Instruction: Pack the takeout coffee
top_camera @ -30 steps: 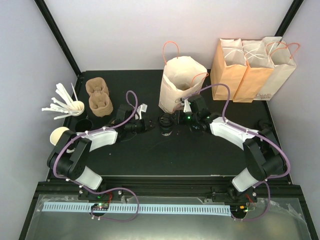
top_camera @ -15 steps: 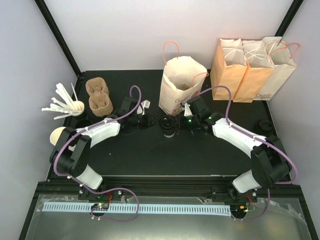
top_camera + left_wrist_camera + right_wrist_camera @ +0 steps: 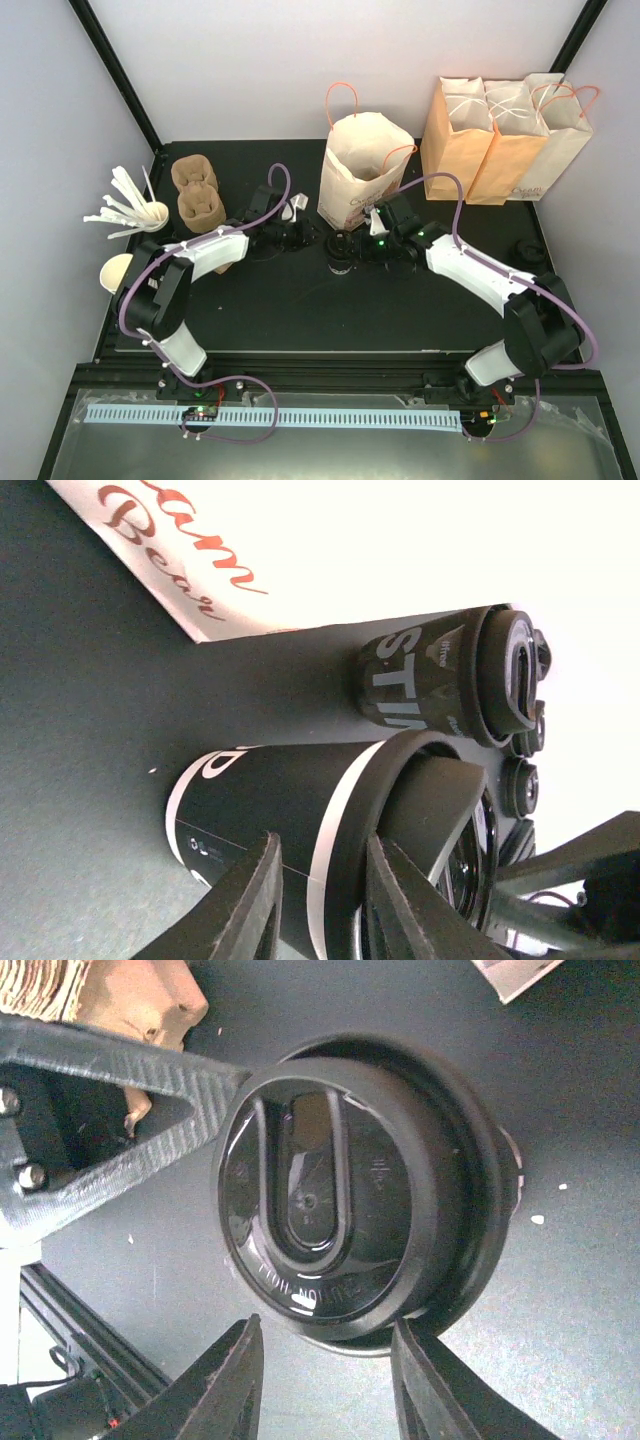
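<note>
Coffee cup [image 3: 341,252], black with a black lid, stands upright on the desk [image 3: 300,310], just at six o'clock of the open paper bag [image 3: 362,165]. My left end effector [image 3: 308,238] sits near it at nine o'clock, fingers parted and holding nothing. My right end effector [image 3: 359,247] is close at three o'clock, likewise released, its fingers [image 3: 235,1380] spread before the lid [image 3: 340,1205].

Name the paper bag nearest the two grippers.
The lone pale bag just behind the left gripper and right gripper; the other three stand together at back right.
</note>
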`<state>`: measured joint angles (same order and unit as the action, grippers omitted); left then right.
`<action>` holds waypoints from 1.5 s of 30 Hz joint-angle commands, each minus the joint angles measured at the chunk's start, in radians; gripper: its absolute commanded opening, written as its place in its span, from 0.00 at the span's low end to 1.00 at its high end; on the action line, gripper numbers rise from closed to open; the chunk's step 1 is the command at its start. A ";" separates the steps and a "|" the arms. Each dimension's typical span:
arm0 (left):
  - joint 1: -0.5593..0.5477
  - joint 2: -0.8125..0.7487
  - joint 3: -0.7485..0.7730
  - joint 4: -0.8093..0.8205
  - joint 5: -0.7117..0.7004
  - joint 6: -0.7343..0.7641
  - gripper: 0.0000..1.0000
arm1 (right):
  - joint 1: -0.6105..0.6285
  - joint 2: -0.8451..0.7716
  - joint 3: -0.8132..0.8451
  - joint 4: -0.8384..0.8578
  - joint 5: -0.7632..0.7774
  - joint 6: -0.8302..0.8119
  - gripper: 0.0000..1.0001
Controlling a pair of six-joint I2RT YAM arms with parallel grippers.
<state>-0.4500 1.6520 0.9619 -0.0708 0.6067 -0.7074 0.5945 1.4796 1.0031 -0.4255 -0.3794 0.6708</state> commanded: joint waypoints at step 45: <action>-0.013 -0.142 -0.286 0.353 0.163 -0.205 0.27 | -0.102 0.091 0.129 -0.122 -0.068 -0.215 0.33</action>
<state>-0.4541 1.4796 0.6529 0.2199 0.7372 -0.8902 0.4957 1.5547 1.1049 -0.5625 -0.4301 0.4706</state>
